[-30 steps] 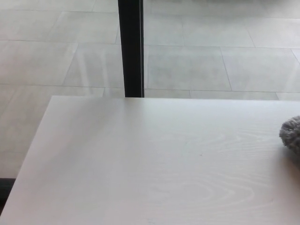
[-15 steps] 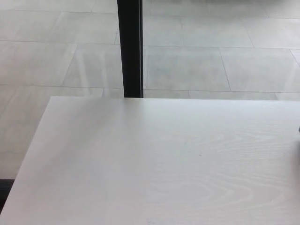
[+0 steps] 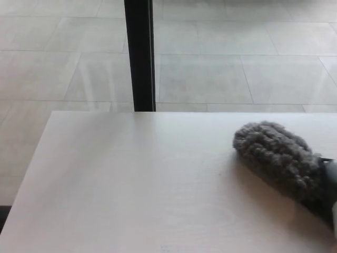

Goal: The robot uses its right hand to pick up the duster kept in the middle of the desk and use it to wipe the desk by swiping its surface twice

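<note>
Head view, one cam only. Duster [image 3: 279, 158]: grey, shaggy head lying low over the desk [image 3: 131, 184], right of centre, tip pointing toward far-left. Looks to be touching or just skimming the top; can't tell which, contact line hidden by the pile. Its base runs out of the picture at the right edge, where a dark bit w/ a pale patch shows. Prob. the handle or part of the right hand, too little in view to say.

Right hand itself: not visible as such. Can't tell how far its fingers are closed or what they hold. Judging by the duster's raised, angled pose, sth is carrying it from the right, but that is inference only. Left hand: not in view.

Rest of desk: pale wood grain, bare to the left and near side. Beyond the far edge, tiled floor [image 3: 237, 68] and a black post [image 3: 139, 52].

Step in hand (my read): a wipe stroke, duster mid-desk.

To do it well:
- keep the head flat and pressed lightly so the whole pile drags, not just the tip
- sweep in one straight line across to the open left part
- stop short of the left and far edges so it doesn't drop off
- keep wrist angle const., no lifting mid-stroke

Stroke count not readable from here.
</note>
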Robot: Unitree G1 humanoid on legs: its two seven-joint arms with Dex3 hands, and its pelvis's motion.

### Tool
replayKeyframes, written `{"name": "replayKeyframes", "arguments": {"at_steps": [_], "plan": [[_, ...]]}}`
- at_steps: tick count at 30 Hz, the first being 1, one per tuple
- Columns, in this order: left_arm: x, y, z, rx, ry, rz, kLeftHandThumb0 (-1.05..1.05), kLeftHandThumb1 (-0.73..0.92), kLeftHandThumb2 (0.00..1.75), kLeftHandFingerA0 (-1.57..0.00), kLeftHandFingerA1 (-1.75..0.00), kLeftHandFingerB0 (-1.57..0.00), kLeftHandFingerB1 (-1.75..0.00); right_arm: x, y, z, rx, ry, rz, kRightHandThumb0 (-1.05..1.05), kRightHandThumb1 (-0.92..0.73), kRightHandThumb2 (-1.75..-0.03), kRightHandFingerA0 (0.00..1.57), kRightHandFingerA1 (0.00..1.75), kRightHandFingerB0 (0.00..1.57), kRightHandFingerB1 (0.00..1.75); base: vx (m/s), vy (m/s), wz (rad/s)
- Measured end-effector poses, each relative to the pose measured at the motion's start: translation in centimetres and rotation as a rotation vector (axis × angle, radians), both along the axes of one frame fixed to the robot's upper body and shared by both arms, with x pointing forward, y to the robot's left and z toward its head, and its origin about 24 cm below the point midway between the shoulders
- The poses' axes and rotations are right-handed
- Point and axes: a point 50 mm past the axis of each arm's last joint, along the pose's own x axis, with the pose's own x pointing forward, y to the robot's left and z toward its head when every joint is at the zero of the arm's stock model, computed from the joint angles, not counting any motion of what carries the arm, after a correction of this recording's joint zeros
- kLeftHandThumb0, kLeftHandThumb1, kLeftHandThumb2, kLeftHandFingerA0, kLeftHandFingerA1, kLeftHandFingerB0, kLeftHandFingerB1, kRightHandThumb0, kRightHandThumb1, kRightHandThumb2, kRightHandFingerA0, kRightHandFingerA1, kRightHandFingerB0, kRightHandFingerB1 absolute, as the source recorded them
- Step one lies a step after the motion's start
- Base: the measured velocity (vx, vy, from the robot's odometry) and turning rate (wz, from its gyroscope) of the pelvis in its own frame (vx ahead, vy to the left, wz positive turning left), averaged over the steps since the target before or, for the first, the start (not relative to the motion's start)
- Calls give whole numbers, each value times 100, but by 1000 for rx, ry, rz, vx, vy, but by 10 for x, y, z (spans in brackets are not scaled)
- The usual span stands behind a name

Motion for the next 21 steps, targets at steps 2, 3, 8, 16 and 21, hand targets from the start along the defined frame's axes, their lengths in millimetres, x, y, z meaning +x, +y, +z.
{"name": "replayKeyframes", "arguments": {"at_steps": [2,3,8,16,21], "plan": [[1,0,0,0,-2,-3,-52,66,60,-56,-57,-46,-44,1,12,-2,21,-7,26,-38,-69,-60,88,166,86,70,0,0,0],[2,0,0,-1,-2,-7,-52,68,60,-54,-59,-43,-44,0,23,-5,45,-10,49,-34,-67,-60,89,166,87,72,0,0,0],[3,-2,0,-9,-1,-27,-51,70,60,-56,-58,-45,-45,-7,52,-14,123,-37,118,-30,-67,-64,87,166,79,78,0,0,0],[5,-2,0,-12,-2,-34,-56,54,91,-50,-65,-37,-55,-18,79,-14,211,-112,263,-24,-65,-89,91,175,74,132,0,0,0],[7,-3,-1,-12,0,-45,-52,68,60,-57,-58,-46,-45,-33,106,-14,270,-141,412,-25,-48,-118,100,175,90,105,0,0,0]]}}
